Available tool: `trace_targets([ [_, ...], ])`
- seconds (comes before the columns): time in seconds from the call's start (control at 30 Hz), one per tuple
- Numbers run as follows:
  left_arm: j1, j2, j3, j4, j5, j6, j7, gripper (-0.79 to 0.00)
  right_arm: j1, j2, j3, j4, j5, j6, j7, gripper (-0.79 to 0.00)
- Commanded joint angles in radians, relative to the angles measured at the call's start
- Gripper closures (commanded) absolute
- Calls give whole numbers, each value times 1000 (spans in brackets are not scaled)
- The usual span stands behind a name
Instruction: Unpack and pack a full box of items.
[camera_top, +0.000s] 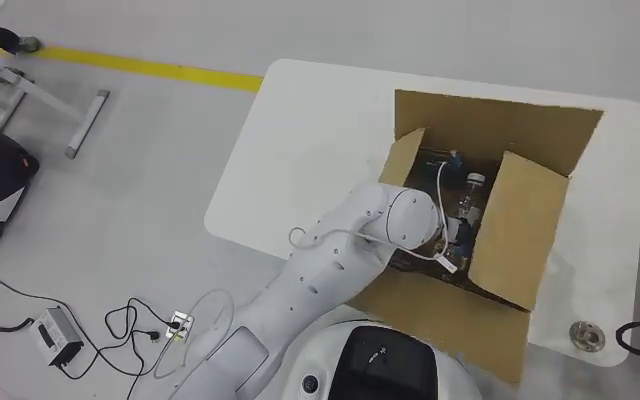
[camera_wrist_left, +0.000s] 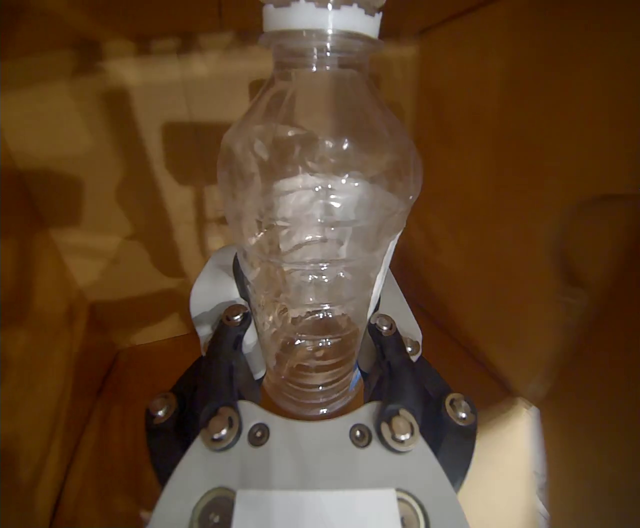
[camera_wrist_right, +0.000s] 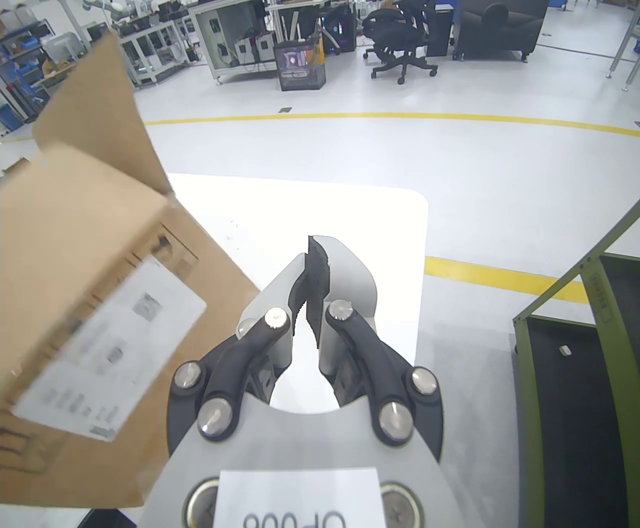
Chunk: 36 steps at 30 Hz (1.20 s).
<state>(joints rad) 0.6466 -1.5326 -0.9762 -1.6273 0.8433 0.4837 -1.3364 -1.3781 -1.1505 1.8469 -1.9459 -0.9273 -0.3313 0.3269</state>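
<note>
The left hand (camera_wrist_left: 306, 300) is inside the cardboard box (camera_top: 520, 225), closed around the lower body of a clear plastic bottle (camera_wrist_left: 320, 190) with a white cap (camera_wrist_left: 320, 17). Seen from above, the box sits toward 3 o'clock on the white worktop (camera_top: 310, 150), the left arm (camera_top: 395, 225) leading into it from 7 o'clock. The right hand (camera_wrist_right: 312, 280) — fingers (camera_wrist_right: 350, 280) pressed together, holding nothing — hangs over the worktop just beside the box

The left arm (camera_top: 330, 265) angles forward and down, the left tool (camera_wrist_left: 307, 305) clamped on a clear bottle (camera_wrist_left: 320, 190). The right tool (camera_wrist_right: 314, 270) hangs empty, pads pressed together.
</note>
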Motion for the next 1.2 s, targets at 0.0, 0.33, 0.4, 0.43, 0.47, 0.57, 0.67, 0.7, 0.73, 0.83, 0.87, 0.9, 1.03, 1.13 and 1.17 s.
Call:
trace_targets([
  [0.0,-13,-1,18,-19,18,-3,-3,0,0,0,0,0,0,0,0,0],
  [0.33,-46,0,43,-51,102,-33,-33,0,0,0,0,0,0,0,0,0],
  [0.4,-46,1,43,-42,134,-40,-40,-46,0,0,0,0,0,0,0,0],
  [0.43,-48,1,44,-39,156,-46,-47,-55,0,0,0,0,0,0,0,0],
  [0.47,-49,2,46,-33,181,-56,-56,-55,0,0,0,0,0,0,0,0],
  [0.57,-49,1,45,-22,228,-93,-93,-102,0,0,0,0,0,0,0,0],
  [0.67,-49,-3,48,-6,295,-147,-147,0,0,0,0,0,0,0,0,0],
  [0.7,-49,-5,53,-1,327,-171,-172,0,0,0,0,0,0,0,0,0],
  [0.73,-47,-8,50,1,349,-187,-188,0,0,0,0,0,0,0,0,0],
  [0.83,-35,-19,47,20,376,-199,-199,0,0,0,0,0,0,0,0,0],
  [0.87,-34,-22,49,26,387,-199,-199,0,0,0,0,0,0,0,0,0],
  [0.9,-32,-25,51,31,392,-199,-199,0,0,0,0,0,0,0,0,0],
  [1.03,-26,-36,45,51,383,-199,-199,-369,0,0,0,0,0,0,0,0],
  [1.13,-27,-42,41,65,384,-199,-199,-785,0,0,0,0,0,0,0,0],
  [1.17,-28,-44,39,68,386,-199,-199,-785,0,0,0,0,0,0,0,0],
])
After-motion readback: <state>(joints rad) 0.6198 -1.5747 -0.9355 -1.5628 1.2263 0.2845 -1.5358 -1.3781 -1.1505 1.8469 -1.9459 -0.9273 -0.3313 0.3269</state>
